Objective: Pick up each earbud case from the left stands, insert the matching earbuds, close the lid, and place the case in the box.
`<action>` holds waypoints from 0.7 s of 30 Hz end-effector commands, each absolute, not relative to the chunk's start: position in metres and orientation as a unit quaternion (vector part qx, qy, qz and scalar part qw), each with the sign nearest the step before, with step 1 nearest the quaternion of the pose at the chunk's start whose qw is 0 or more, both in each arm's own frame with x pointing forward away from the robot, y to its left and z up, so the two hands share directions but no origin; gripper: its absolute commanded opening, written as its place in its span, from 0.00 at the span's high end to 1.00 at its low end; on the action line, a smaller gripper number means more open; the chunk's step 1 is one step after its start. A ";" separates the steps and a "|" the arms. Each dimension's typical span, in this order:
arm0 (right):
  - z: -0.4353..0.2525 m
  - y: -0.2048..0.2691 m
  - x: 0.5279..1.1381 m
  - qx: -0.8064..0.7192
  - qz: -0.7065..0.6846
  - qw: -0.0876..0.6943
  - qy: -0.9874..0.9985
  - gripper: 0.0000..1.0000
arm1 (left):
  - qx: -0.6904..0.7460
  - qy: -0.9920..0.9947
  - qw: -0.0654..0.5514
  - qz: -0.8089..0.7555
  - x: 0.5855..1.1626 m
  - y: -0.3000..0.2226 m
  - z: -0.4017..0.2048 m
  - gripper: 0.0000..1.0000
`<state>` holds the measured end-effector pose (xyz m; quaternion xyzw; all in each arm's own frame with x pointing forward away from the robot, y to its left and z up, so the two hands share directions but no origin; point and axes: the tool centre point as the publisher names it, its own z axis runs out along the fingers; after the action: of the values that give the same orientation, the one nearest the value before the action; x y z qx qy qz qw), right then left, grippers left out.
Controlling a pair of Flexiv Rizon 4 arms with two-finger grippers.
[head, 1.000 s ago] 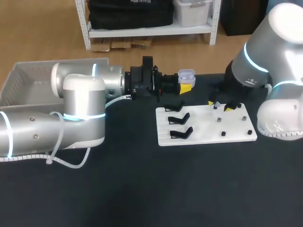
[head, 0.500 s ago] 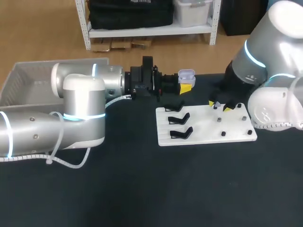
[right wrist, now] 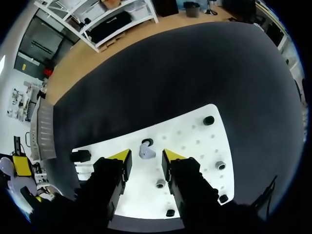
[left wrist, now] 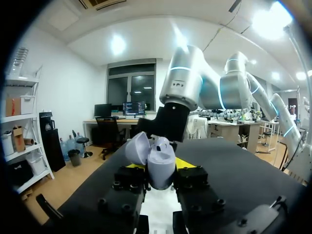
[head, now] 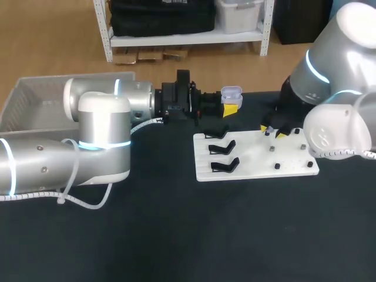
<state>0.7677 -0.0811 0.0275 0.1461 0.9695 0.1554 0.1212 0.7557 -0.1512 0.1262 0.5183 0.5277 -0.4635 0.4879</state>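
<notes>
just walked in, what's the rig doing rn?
The left gripper is shut on the earbud case, lid open, holding it near the table's far edge, behind the white board. The right gripper hangs open over the board's right part, with an earbud on the board between its fingers, not gripped. The black stands on the board's left part hold no case.

One earbud case (head: 231,93), two earbuds (right wrist: 146,152), three black stands (head: 223,147), six pegs (right wrist: 220,165), one box (head: 20,97).
</notes>
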 end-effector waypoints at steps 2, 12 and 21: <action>0.026 -0.079 0.772 0.145 0.156 0.119 0.970 0.64 | 0.519 0.528 0.486 -0.464 0.757 -0.151 0.127 1.00; 0.025 -0.080 0.772 0.148 0.154 0.119 0.970 0.68 | 0.519 0.528 0.486 -0.464 0.757 -0.151 0.127 1.00; 0.023 -0.083 0.772 0.157 0.151 0.119 0.969 0.71 | 0.519 0.528 0.486 -0.464 0.757 -0.151 0.127 1.00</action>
<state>0.7719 -0.0828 0.0235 0.1562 0.9690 0.1511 0.1173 0.7557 -0.1512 0.1262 0.5183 0.5277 -0.4635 0.4879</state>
